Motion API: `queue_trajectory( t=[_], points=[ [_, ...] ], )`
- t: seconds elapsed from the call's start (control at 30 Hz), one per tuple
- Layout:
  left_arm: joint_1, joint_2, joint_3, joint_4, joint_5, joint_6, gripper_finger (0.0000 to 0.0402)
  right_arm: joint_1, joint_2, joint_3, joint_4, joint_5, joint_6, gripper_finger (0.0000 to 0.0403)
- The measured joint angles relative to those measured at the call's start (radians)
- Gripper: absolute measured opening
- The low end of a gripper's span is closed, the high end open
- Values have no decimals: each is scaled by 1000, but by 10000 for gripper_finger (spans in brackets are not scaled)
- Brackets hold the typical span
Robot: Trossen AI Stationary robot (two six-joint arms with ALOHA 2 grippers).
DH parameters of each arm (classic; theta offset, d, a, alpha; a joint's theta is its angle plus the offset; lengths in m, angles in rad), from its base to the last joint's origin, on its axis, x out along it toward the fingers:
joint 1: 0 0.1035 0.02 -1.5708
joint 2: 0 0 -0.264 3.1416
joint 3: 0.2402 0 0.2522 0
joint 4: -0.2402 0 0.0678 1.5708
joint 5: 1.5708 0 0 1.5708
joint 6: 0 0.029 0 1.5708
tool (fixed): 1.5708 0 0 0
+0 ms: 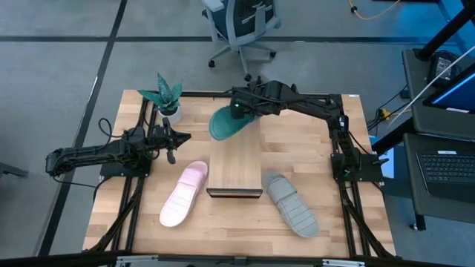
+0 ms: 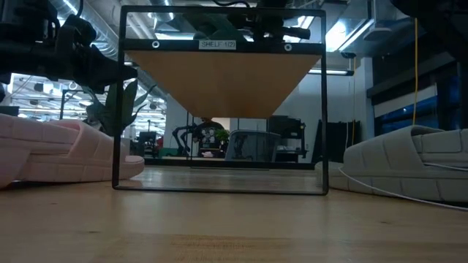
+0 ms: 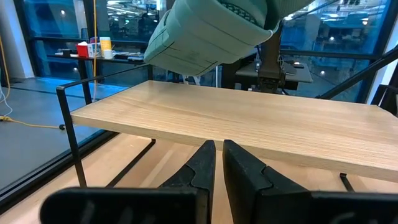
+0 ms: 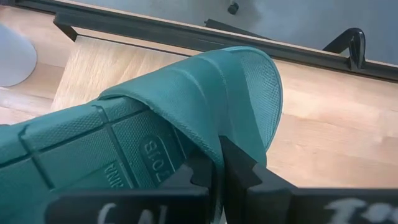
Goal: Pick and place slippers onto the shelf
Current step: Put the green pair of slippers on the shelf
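The wide light-wood plank counter [image 1: 297,159] with its black tube frame carries everything. At its middle stands the shelf [image 1: 234,172], a low rectangular light-wood platform with a dark front edge; in the low view its board sits raised on a thin black wire frame.

The right arm reaches across the far side of the counter from the right, and the right gripper [image 1: 239,109] is pinched on the teal green rubbery slide slipper [image 1: 225,123], holding it in the air above the far end of the shelf, tilted. In the right wrist view the dark fingers are clamped on the edge of its strap, the ribbed sole turned towards the camera. In the left wrist view the same slipper hangs above the shelf board, clear of it.

The left arm lies at the left side of the counter, its left gripper [image 1: 170,139] pressed together and holding nothing, pointing at the shelf.

The light grey ribbed slide slipper [image 1: 291,205] lies on the counter just right of the shelf's front corner. The pale pink slide slipper [image 1: 184,193] lies on the counter just left of the shelf.

A small potted plant with green leaves [image 1: 165,96] stands at the far left corner.
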Motion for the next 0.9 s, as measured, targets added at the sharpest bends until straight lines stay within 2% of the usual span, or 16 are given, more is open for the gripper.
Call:
queue_trajectory(
  t=[0.47,0.9],
  points=[
    [0,0,0,0,0,-25,25,-26,51,-18,23,-9,-14,15],
    [0,0,0,0,0,-26,25,-43,74,-19,135,2,-82,23]
  ],
)
